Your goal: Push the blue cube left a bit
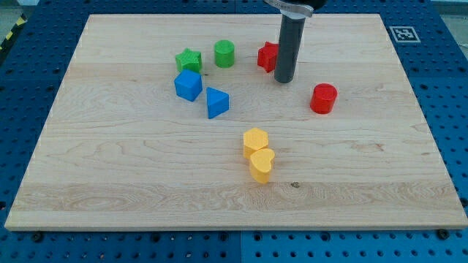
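The blue cube (188, 85) sits on the wooden board (131, 168) at upper left of centre, just below the green star (189, 60). A blue wedge-shaped block (216, 102) lies close to its lower right. My tip (284, 79) stands at the view's upper middle, well to the right of the blue cube, touching or nearly touching the right side of a red star-like block (268, 56). The rod hides part of that red block.
A green cylinder (224, 53) stands right of the green star. A red cylinder (323, 98) is right of my tip. A yellow hexagon (256, 140) and a yellow heart (262, 164) sit together below centre. A marker tag (403, 33) is at the board's top right corner.
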Available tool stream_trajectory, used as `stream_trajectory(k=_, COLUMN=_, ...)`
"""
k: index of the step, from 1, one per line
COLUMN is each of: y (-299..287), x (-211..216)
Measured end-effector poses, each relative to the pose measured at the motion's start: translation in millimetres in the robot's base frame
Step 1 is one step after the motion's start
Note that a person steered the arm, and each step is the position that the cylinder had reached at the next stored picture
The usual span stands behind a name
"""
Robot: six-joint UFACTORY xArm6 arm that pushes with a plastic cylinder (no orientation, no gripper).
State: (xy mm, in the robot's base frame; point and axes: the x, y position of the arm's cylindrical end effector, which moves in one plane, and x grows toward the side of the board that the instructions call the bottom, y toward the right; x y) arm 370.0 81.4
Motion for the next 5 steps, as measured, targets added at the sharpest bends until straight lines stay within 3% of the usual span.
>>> stream_trajectory(k=3, y=7, x=19)
stream_trajectory(k=5, y=-86, x=19)
